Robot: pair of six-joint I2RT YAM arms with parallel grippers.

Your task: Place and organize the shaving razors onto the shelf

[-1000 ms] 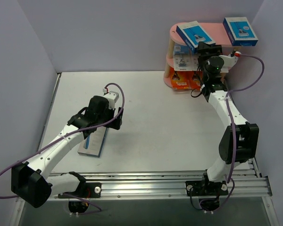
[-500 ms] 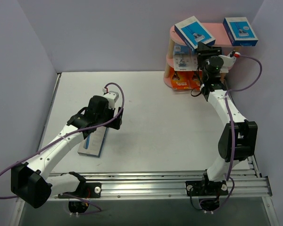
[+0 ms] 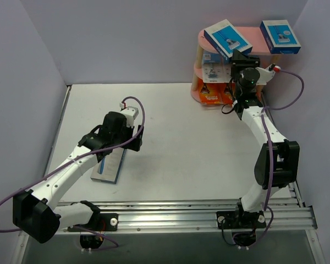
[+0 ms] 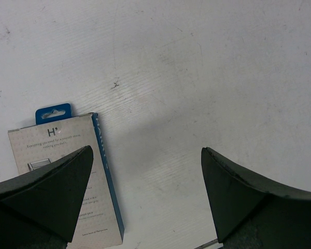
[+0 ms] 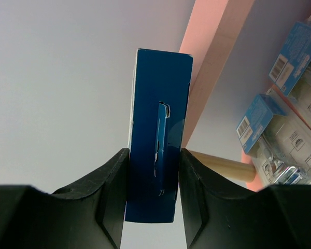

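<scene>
The pink shelf (image 3: 252, 34) stands at the back right. My right gripper (image 5: 153, 171) is shut on a blue razor box (image 5: 159, 129) and holds it over the left part of the top board; the box also shows in the top view (image 3: 226, 37). A second blue box (image 3: 280, 36) lies on the top board at the right. White-blue blister cards (image 3: 213, 69) sit on the middle tier and orange boxes (image 3: 213, 94) on the bottom tier. My left gripper (image 4: 147, 197) is open above the table beside a blue-grey razor box (image 4: 72, 171), which lies flat (image 3: 109, 166).
Lilac walls close in the table (image 3: 181, 148) on the left, back and right. A metal rail (image 3: 209, 212) runs along the near edge. The shelf's wooden post (image 5: 223, 163) shows just right of the held box.
My right gripper has closed on the blue box over the shelf's top board. The left arm has not moved.
</scene>
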